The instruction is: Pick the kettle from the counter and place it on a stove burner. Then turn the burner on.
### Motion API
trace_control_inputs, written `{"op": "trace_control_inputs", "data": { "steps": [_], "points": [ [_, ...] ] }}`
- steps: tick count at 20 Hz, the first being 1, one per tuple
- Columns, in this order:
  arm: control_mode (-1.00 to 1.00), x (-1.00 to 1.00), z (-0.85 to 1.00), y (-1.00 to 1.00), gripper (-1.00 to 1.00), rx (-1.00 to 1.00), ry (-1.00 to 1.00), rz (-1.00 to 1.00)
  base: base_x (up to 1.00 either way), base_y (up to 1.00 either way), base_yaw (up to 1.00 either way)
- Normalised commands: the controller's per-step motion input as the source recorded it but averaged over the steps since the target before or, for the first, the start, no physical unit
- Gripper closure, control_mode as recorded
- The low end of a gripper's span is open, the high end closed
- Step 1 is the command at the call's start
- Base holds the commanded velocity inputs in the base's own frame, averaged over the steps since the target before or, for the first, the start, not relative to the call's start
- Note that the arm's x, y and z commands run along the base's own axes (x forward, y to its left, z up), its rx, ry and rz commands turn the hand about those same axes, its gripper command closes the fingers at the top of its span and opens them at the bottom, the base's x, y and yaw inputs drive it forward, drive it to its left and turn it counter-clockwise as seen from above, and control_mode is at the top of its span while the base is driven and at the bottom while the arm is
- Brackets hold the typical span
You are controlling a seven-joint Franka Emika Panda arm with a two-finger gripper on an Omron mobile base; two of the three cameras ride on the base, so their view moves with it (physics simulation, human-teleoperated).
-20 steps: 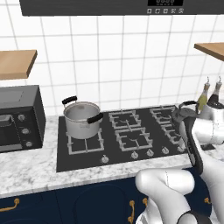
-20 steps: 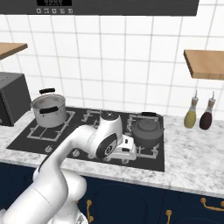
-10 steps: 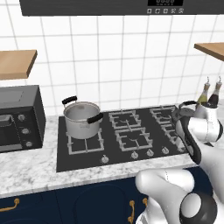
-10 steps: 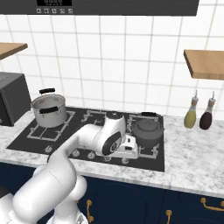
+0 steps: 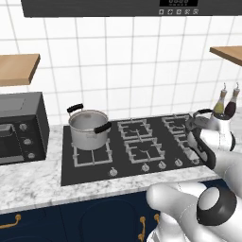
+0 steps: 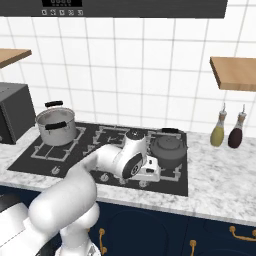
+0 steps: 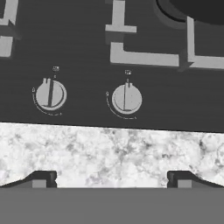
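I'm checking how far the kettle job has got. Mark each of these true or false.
1. The kettle sits on a right-hand burner of the stove. True.
2. The gripper is shut on the kettle. False: it is open, over the counter by two knobs.
3. The pot stands on the counter. False: it is on a left burner.
4. Two bottles stand right of the stove. True.

The kettle is dark grey with a black handle; the pot is shiny steel (black side handles). The cooktop is black glass with silver knobs. The counter is white marble, grey-veined.
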Motion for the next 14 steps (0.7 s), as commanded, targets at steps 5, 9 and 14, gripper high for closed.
{"op": "trace_control_inputs", "data": {
  "steps": [5,9,14],
  "points": [
    [-1.00,0.24,-0.25,-0.05,-1.00,0.00,-0.08,0.00,0.00,0.00,0.00],
    [-1.00,0.18,-0.18,-0.12,-1.00,0.00,-0.03,0.00,0.00,0.00,0.00],
    [-1.00,0.21,-0.16,-0.07,-1.00,0.00,0.00,0.00,0.00,0.00,0.00]
  ]
}}
